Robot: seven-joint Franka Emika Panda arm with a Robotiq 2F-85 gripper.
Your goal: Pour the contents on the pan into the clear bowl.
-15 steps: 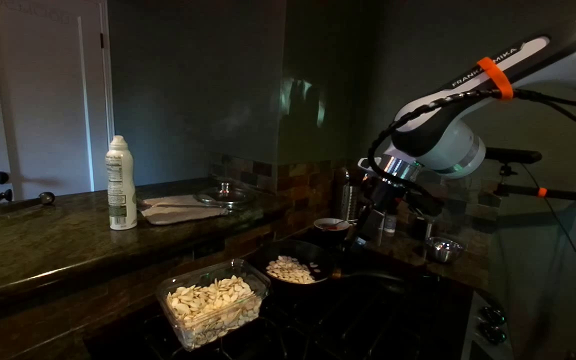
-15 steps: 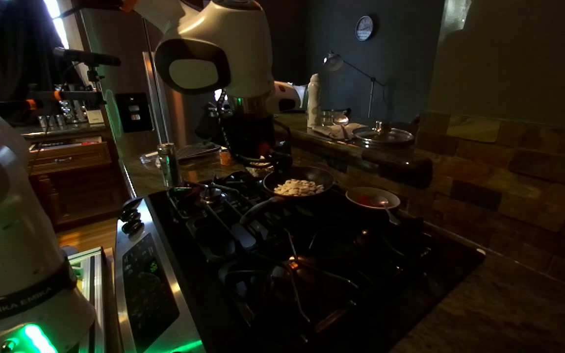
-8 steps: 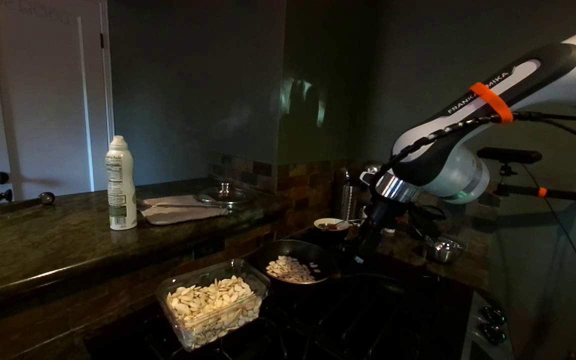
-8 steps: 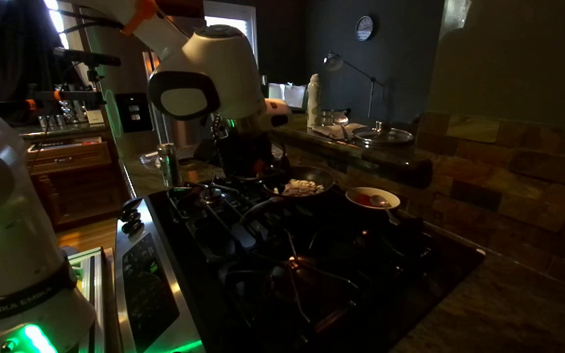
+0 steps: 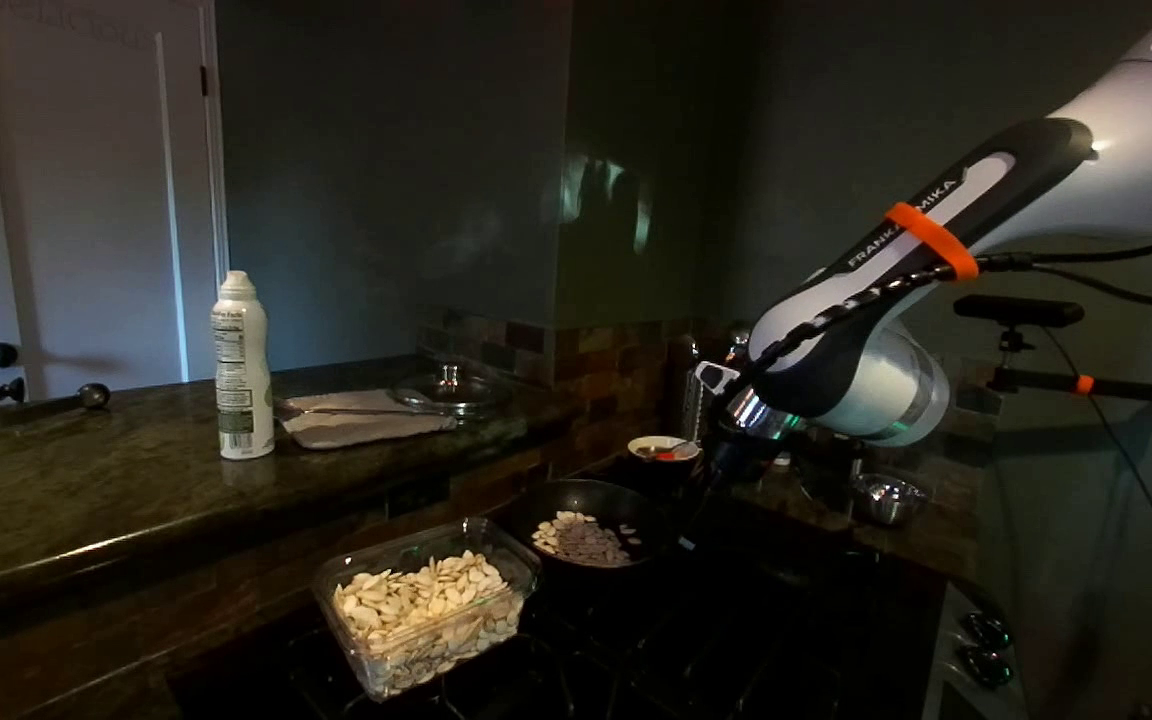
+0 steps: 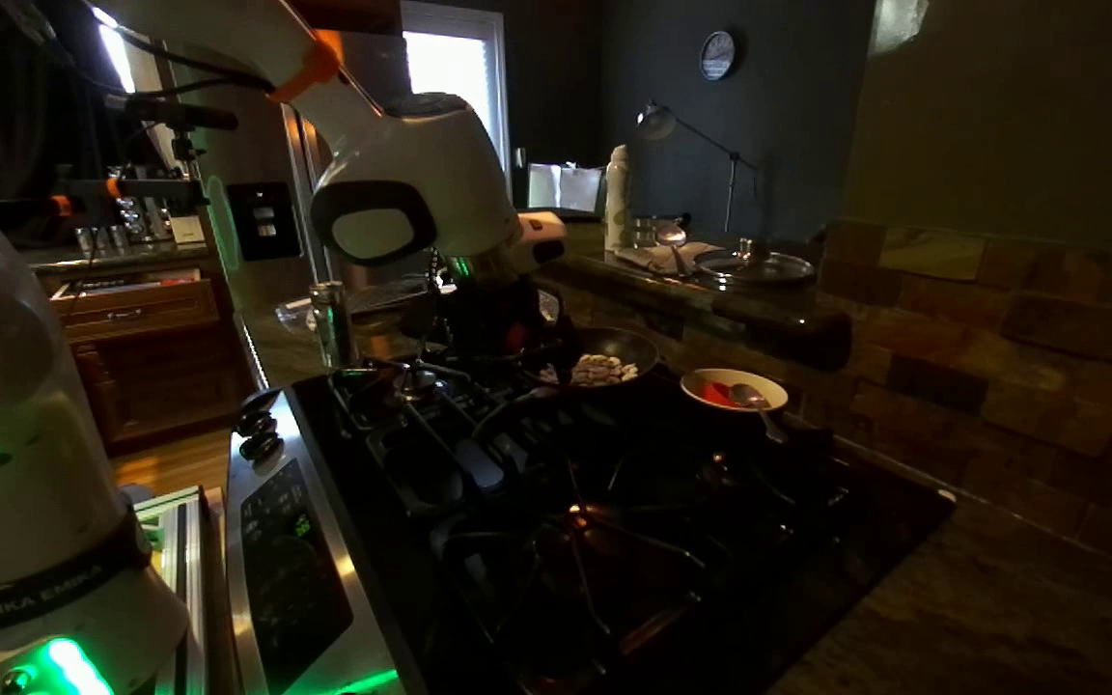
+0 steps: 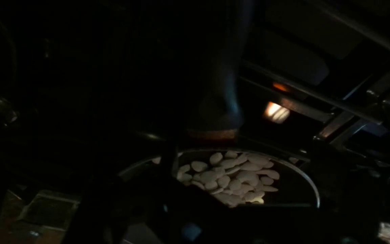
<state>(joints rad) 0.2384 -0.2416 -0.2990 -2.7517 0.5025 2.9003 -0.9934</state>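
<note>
Currently: my gripper (image 5: 688, 538), grip state unreadable in shadow, near the pan (image 5: 591, 495) where its handle (image 7: 215, 110) leaves toward the control panel (image 6: 295, 560)

In an exterior view, contents (image 5: 581, 541) lie in the pan (image 5: 620, 503), in front and left of the bowl (image 5: 441, 645).

The long black-and-white robot arm (image 5: 866, 268) has FRANK and MIKA printed along it, with an orange strap (image 5: 933, 243) covering the bit between. The black band (image 6: 49, 585) round its white rounded base (image 6: 25, 483) spells out FRANKA EMIKA in full. Tall slim white bottle (image 5: 242, 370): pretty sure the label heading (image 5: 229, 317) ends in "Facts", the rest is mush tbh. Faint lettering (image 5: 66, 22) on the pale panelled door (image 5: 86, 200), can't make it out, and the green digits (image 6: 302, 524) on the stove's black control panel (image 6: 295, 579) are too blurry
</note>
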